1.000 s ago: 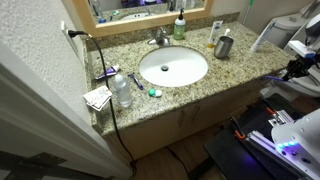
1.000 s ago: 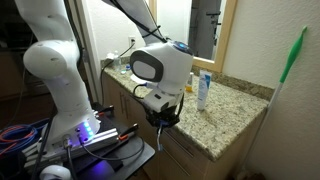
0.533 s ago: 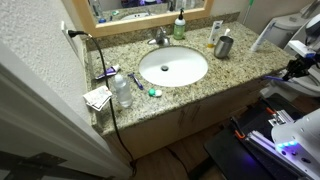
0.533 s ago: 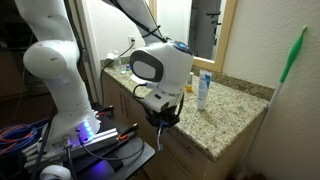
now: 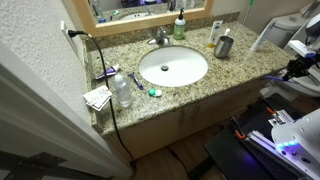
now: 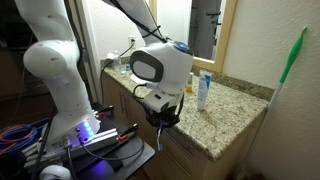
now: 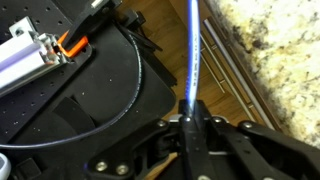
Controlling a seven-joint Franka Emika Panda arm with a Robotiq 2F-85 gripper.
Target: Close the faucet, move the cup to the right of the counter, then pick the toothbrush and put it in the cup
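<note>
Blue and thin, the toothbrush [image 7: 191,50] runs straight up the middle of the wrist view, from the top edge down to the gripper [image 7: 190,112] at the bottom centre. The jaws are pressed together on its lower end, pinching it. Speckled granite of the counter [image 7: 280,50] fills the upper right corner of that view, with metal cabinet handles [image 7: 226,62] just beside it. A black base plate [image 7: 100,100] crossed by a looping black cable [image 7: 138,80] takes up the left half.

In an exterior view the gripper [image 6: 163,120] hangs at the centre of the frame, off the front edge of the counter [image 6: 235,105] and lower than its top.

In an exterior view from above, the cup [image 5: 223,46] stands upright on the counter [image 5: 120,50] right of centre near the top, beside the white sink basin [image 5: 173,67]. The faucet [image 5: 158,38] sits above the basin, with a green soap bottle [image 5: 179,27] just to its right. A clear water bottle [image 5: 122,90] stands left of the basin.
</note>
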